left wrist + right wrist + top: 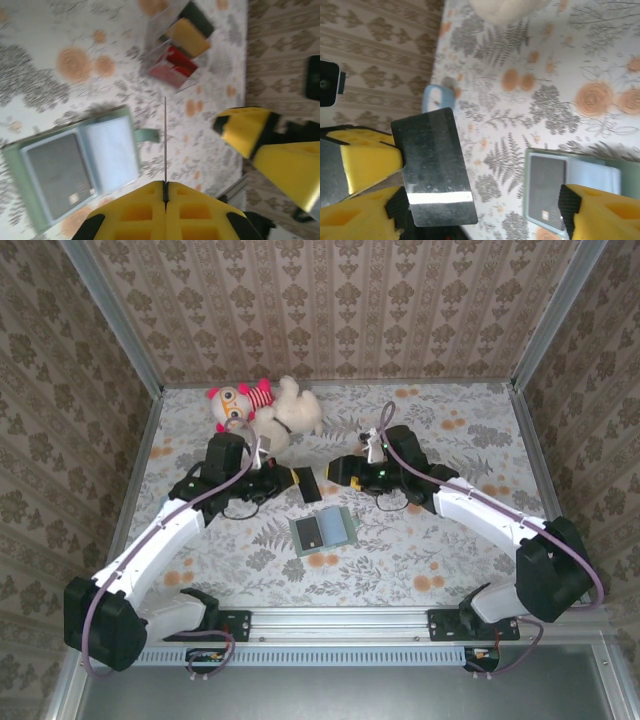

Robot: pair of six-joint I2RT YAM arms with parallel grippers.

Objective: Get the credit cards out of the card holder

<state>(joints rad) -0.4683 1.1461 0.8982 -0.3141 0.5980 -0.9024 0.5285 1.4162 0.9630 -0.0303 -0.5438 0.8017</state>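
The card holder point(323, 531) lies open on the floral table, a dark credit card point(310, 532) still in its left pocket. The left wrist view shows the same holder point(112, 150) and pocketed card point(57, 172). My left gripper point(165, 184) is shut on another dark credit card, seen edge-on as a thin line point(165, 140). In the right wrist view that card point(432, 167) shows a white stripe, pinched by the left fingers point(367, 160). My right gripper point(485, 212) stands open beside it, above the holder point(590, 177). From above, the grippers point(290, 478) point(338, 468) almost meet.
A clear box point(177, 50) holding red, yellow and dark items stands beyond the holder. A plush toy point(265, 410) sits at the back of the table. A small pale blue object point(434, 97) lies near the papered wall. Metal rails edge the table.
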